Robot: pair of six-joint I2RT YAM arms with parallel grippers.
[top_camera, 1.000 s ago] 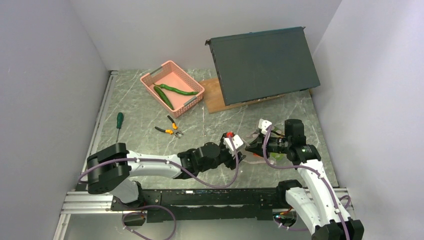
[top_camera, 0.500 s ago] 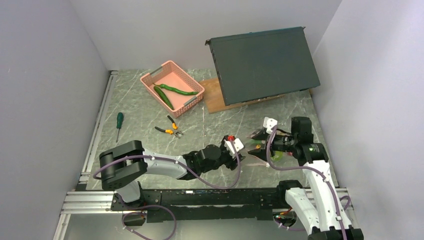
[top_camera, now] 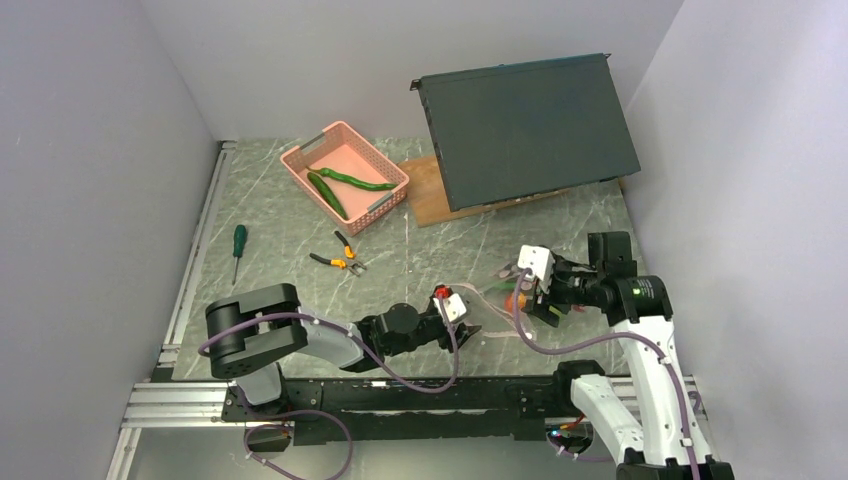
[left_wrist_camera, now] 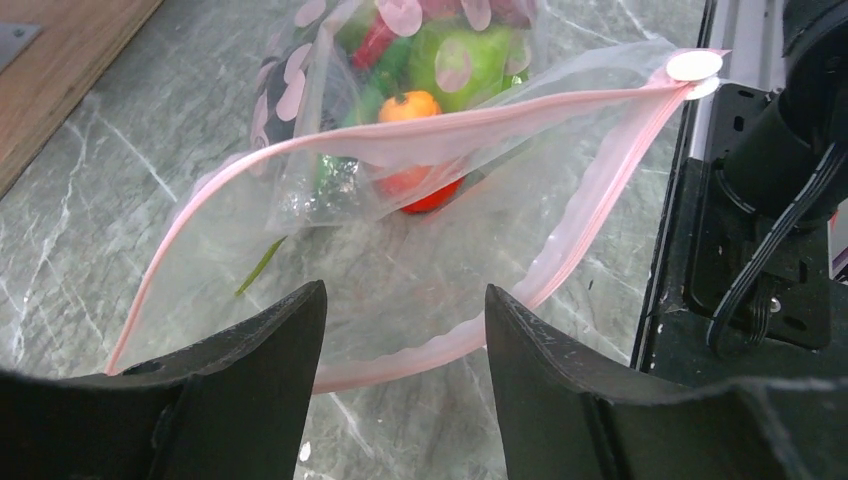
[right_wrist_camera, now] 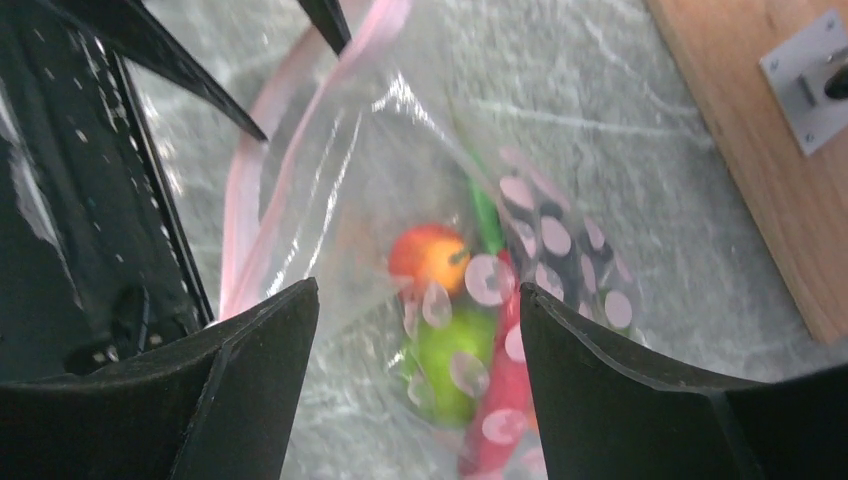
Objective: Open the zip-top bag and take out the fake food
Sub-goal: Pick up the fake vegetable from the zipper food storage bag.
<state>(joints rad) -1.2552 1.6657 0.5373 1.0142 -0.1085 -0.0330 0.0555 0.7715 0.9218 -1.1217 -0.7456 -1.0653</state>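
Note:
The zip-top bag [top_camera: 493, 304] lies on the table between my two grippers. Its pink-zipped mouth [left_wrist_camera: 400, 270] gapes toward my left gripper [left_wrist_camera: 405, 295], which is open just in front of the lower zip strip with nothing between its fingers. Inside are fake food pieces: a green apple [left_wrist_camera: 470, 65], an orange piece [left_wrist_camera: 410, 105] and a red piece [left_wrist_camera: 425, 190]. My right gripper [right_wrist_camera: 418, 290] hovers open above the bag's closed end, over the apple [right_wrist_camera: 450, 360]. A cucumber [top_camera: 326, 194] and a long green pepper [top_camera: 357, 180] lie in the pink basket [top_camera: 300, 165].
Orange-handled pliers [top_camera: 340, 258] and a green-handled screwdriver [top_camera: 238, 243] lie left of centre. A dark box [top_camera: 530, 125] leans over a wooden board [top_camera: 425, 195] at the back. The black base rail [left_wrist_camera: 760, 250] runs right beside the bag's mouth.
My right gripper has opened and drawn back to the right. My left gripper has moved down, still at the bag's mouth.

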